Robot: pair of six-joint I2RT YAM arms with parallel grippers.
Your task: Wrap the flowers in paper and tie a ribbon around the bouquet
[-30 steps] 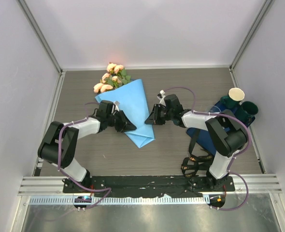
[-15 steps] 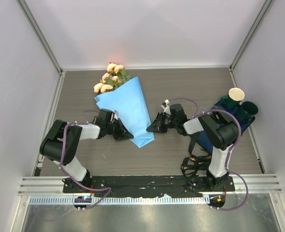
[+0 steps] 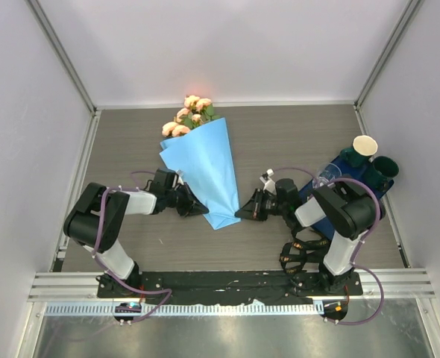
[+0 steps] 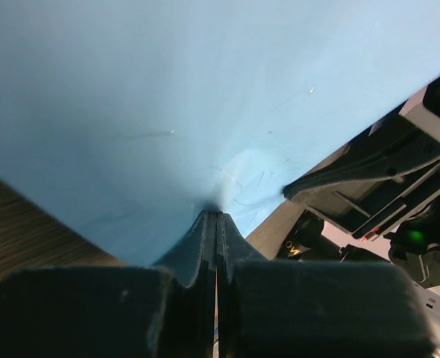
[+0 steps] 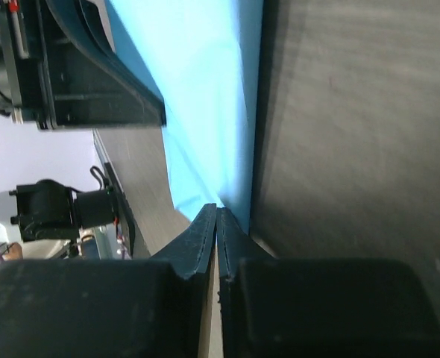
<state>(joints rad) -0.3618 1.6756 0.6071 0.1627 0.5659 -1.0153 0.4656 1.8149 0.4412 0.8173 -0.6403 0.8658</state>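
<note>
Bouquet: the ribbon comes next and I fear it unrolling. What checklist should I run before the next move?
1. The paper forms a cone: ok.
2. The flowers stick out of the wide end: ok.
3. The left gripper pinches the paper: ok, shut on it.
4. The right gripper pinches the narrow end: ok, shut.
5. The ribbon around the cone: not ok, none there.

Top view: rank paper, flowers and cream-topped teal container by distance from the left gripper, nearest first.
1. paper: pinched at the left gripper, on its right.
2. flowers: beyond it, at the cone's far end.
3. cream-topped teal container: far right side.
</note>
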